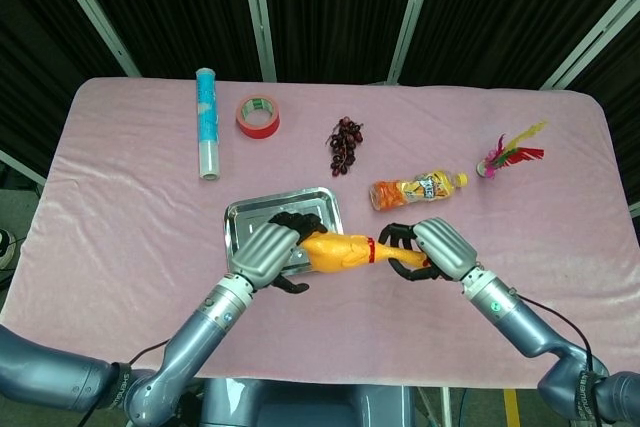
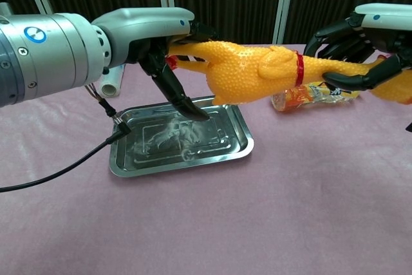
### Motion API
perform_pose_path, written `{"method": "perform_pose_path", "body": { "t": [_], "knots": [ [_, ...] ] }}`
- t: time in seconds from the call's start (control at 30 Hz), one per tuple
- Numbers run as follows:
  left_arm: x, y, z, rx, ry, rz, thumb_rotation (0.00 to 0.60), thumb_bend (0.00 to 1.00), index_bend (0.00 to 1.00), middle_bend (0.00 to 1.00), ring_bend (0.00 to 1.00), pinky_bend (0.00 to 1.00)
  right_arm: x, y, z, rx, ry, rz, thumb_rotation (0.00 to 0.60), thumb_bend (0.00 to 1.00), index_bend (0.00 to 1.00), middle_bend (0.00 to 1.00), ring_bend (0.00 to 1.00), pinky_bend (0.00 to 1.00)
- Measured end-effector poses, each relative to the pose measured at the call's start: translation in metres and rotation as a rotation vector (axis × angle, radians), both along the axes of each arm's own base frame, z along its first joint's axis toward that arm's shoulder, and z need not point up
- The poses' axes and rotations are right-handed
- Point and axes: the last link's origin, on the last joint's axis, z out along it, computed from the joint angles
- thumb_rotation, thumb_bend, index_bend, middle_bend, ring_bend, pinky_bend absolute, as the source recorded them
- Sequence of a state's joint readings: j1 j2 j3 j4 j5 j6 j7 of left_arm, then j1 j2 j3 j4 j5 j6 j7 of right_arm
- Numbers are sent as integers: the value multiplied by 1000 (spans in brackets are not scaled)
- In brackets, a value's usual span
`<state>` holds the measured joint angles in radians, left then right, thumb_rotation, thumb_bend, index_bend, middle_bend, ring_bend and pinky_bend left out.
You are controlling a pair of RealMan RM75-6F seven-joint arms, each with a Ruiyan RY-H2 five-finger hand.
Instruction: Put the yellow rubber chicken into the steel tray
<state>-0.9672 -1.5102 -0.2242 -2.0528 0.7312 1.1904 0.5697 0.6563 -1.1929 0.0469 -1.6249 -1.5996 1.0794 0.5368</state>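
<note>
The rubber chicken point(image 2: 257, 72) is yellow-orange with a red neck band. The steel tray point(image 2: 241, 152) is shiny silver. Black fingers point(image 2: 177, 91) show under grey hand shells. The surface point(image 1: 120, 207) is pink. The tape roll point(image 1: 257, 117) is red.

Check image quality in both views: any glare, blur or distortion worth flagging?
Head view: even lighting, sharp, soft shadows on the pink cloth. Chest view: steel tray shows mottled reflections; the left arm's housing looms large and slightly soft close to the lens; the rubber chicken is crisp.
</note>
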Motion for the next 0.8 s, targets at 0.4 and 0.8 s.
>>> {"method": "perform_pose_path", "body": {
  "t": [0.4, 0.8],
  "knots": [
    [4, 3, -7, 15, 5, 0, 600, 246, 259, 152, 140, 175, 7, 3, -2, 13, -5, 19, 600, 840, 969, 692, 641, 795],
    [9, 4, -13, 70, -11, -18, 600, 517, 609, 323, 223, 251, 8, 7, -2, 21, -7, 26, 600, 841, 974, 692, 642, 795]
  ]
}}
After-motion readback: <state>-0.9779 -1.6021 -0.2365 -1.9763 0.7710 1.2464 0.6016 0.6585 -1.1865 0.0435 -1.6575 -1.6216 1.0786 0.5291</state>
